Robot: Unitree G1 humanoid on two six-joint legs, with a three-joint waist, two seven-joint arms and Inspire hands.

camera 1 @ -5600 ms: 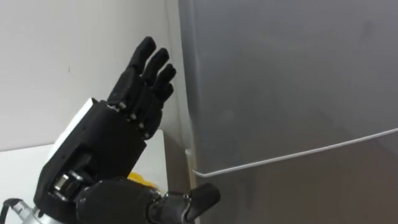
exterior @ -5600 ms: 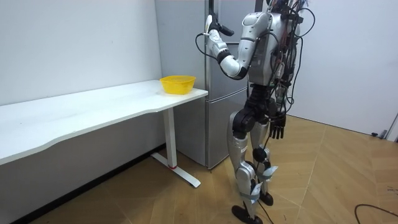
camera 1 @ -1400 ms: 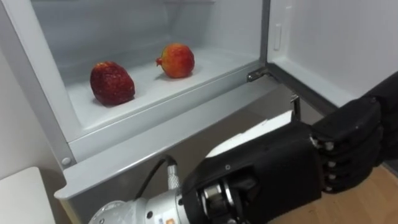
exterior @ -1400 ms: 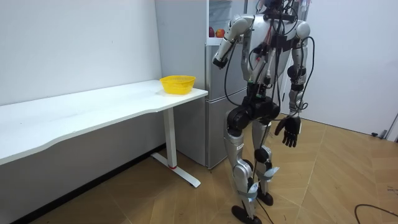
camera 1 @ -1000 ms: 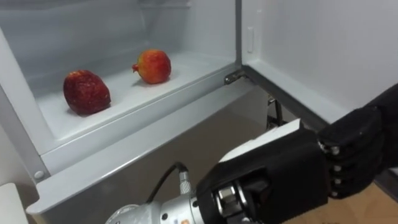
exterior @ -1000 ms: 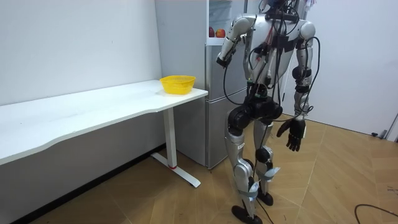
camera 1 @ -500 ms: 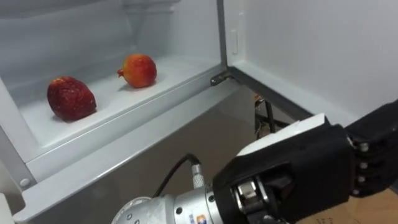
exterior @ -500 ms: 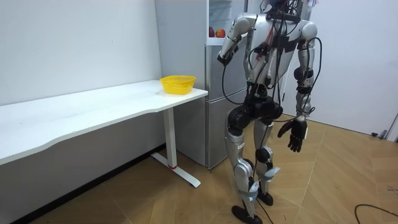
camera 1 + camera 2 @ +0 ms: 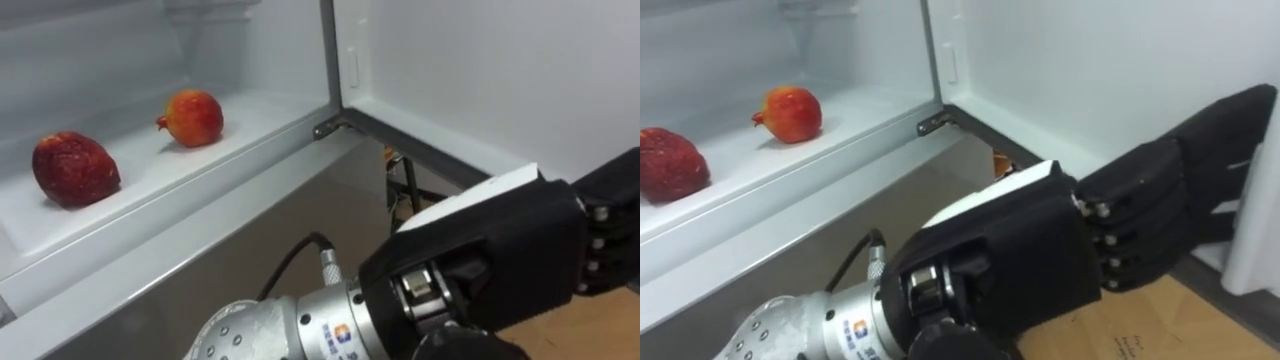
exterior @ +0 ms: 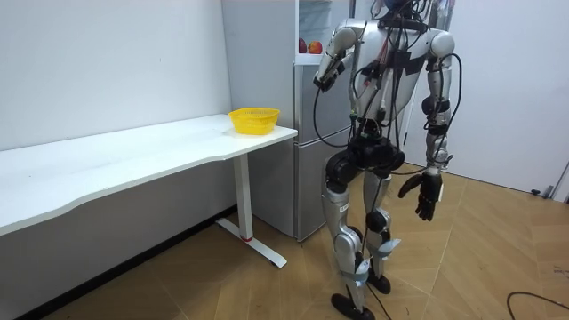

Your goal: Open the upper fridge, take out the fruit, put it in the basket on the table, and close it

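The upper fridge stands open. On its white shelf [image 9: 150, 175] lie a dark red, bumpy fruit [image 9: 74, 168] at the left and a red-orange pomegranate [image 9: 193, 117] further back and to its right. My left hand [image 9: 490, 250] is raised in front of the fridge, below and to the right of the shelf. It is open, with its fingers [image 9: 1160, 210] stretched towards the inside of the open door [image 9: 1120, 70], and it holds nothing. The room view shows my right hand [image 10: 425, 191] hanging open by my thigh.
I stand upright facing the fridge [image 10: 307, 133]. The open door reaches out on my right. On the room view's left stands a long white table [image 10: 133, 156] with a yellow basket [image 10: 254, 119] on the end nearest the fridge. Wooden floor lies behind me.
The fridge door, shut 5.6 s ago, now stands open. My left hand has risen a little and moved right. The eye views have turned right, so the fruits sit further left.
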